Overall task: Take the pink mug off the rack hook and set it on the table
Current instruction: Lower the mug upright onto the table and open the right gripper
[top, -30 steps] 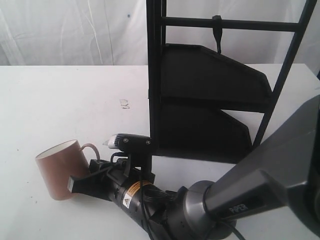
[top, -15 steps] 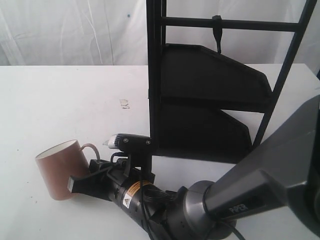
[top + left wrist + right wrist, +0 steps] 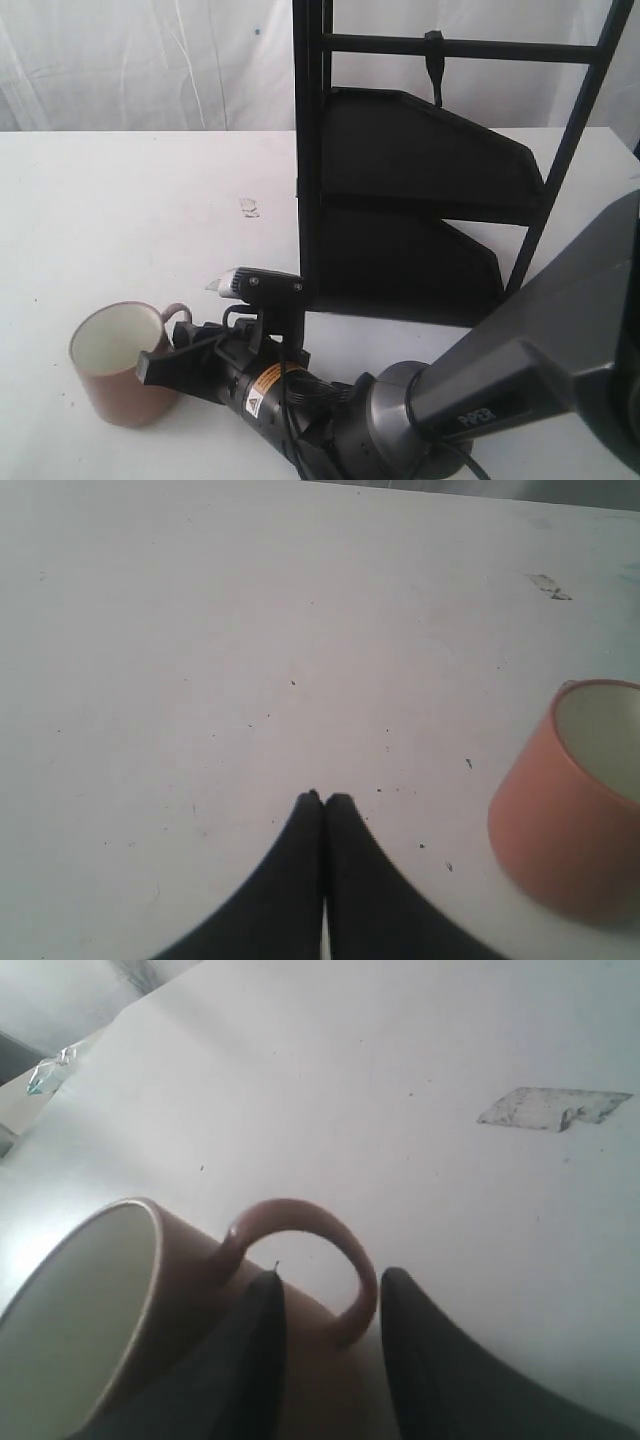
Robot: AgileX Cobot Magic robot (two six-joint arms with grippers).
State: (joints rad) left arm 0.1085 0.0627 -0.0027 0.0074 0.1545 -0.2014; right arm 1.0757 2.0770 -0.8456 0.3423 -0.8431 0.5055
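Note:
The pink mug (image 3: 112, 380) stands upright on the white table (image 3: 120, 200) at the front left, its cream inside showing. My right gripper (image 3: 153, 364) is low beside it, open, its fingers straddling the thin loop handle (image 3: 330, 1222). One finger lies along the mug wall (image 3: 90, 1310) and the other stands clear of the handle; my right gripper's (image 3: 330, 1276) jaws show a gap. My left gripper (image 3: 324, 798) is shut on nothing over bare table, with the mug (image 3: 570, 810) off to one side. The rack hook (image 3: 433, 60) hangs bare on the top crossbar.
The tall black rack (image 3: 420, 180) with two slanted shelves stands at the back right, close behind my right arm (image 3: 480, 400). A scrap of clear tape (image 3: 248, 207) lies on the table left of the rack. A white curtain hangs behind.
The mug was tilted with its mouth facing left; it now sits upright and lower on the table. My right gripper opened wider without moving.

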